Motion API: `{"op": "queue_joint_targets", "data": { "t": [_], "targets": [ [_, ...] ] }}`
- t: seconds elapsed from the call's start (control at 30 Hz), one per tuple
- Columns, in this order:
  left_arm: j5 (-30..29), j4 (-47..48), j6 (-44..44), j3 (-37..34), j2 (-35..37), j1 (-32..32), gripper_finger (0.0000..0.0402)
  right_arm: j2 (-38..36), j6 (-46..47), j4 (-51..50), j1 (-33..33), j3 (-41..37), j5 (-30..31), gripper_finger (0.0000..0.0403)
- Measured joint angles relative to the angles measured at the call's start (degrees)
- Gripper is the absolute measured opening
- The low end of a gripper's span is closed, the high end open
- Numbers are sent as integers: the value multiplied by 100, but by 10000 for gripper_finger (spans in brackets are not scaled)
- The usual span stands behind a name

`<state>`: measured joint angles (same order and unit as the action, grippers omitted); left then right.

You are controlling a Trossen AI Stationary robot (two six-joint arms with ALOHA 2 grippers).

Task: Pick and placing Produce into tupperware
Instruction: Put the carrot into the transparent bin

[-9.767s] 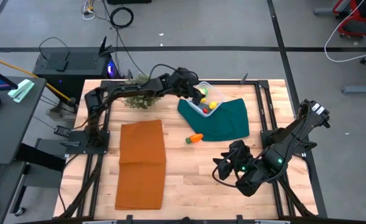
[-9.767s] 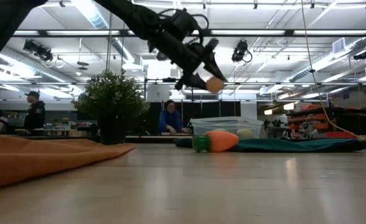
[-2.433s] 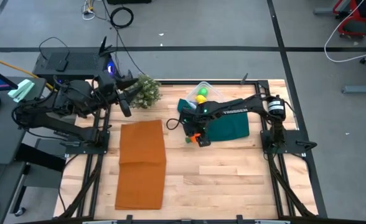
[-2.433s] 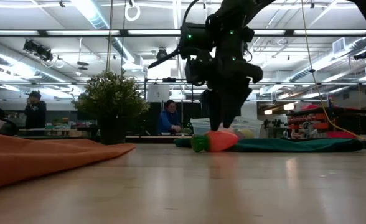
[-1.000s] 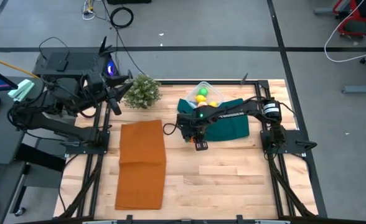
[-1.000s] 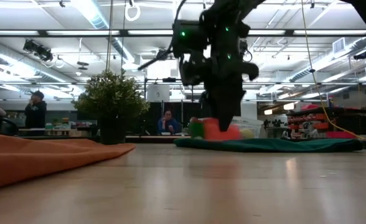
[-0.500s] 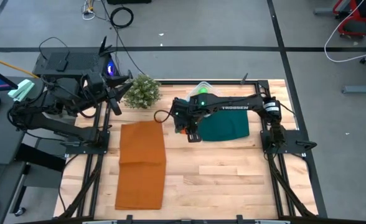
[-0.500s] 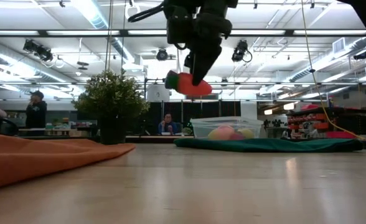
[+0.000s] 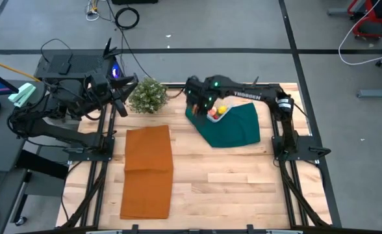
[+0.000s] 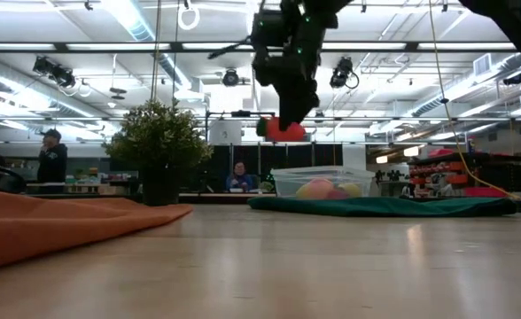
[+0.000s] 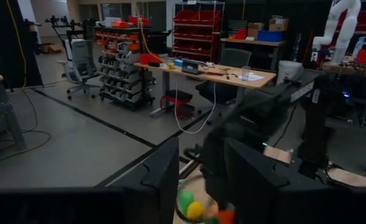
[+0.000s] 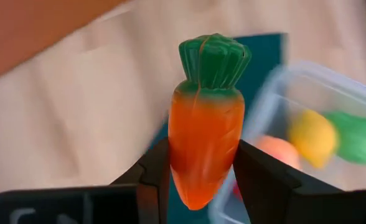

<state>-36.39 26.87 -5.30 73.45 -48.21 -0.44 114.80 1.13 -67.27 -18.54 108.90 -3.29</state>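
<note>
The orange carrot (image 12: 205,134) with its green top hangs in my right gripper (image 12: 200,177), which is shut on it above the near-left rim of the clear tupperware (image 10: 324,171). The tupperware stands on the dark green cloth (image 9: 236,130) and holds a yellow lemon (image 12: 310,137), a green ball (image 12: 352,138) and a peach ball (image 12: 277,149). In the low view the carrot (image 10: 285,130) is well above the box. My left gripper (image 9: 121,99) waits open above the table's far-left corner, pointing level, with nothing between its fingers. My right gripper pinches the carrot's orange body (image 12: 201,165), on its half toward the pointed tip, between its two fingers. The fingers come from above, pointing steeply down, and lie across the carrot. The carrot is lifted clear and about level, green top free.
A bushy potted plant (image 9: 145,96) stands at the far edge, left of the tupperware. An orange cloth (image 9: 149,169) lies on the table's left half. Bare wood shows at the near right. People stand in the room beyond the table.
My right gripper has risen and gone toward the table's far edge with the carrot, rolling its wrist. The carrot, low over the green cloth's near-left edge a second ago, now hangs high over the tupperware's near-left rim.
</note>
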Motion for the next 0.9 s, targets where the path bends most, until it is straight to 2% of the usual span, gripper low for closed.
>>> {"op": "queue_joint_targets", "data": {
  "t": [0.33,0.5,0.67,0.9],
  "targets": [
    [1,-2,-2,0,-2,1,137,0,1427,-218,-1415,0,161,114],
    [1,-2,-31,0,-2,1,131,0,1726,-465,-1925,-48,144,114],
    [1,0,-32,0,-2,1,135,0,1727,-591,-2109,-139,98,114],
    [1,0,-4,0,-2,1,132,4,1523,-427,-1964,-681,124,114]
  ]
}}
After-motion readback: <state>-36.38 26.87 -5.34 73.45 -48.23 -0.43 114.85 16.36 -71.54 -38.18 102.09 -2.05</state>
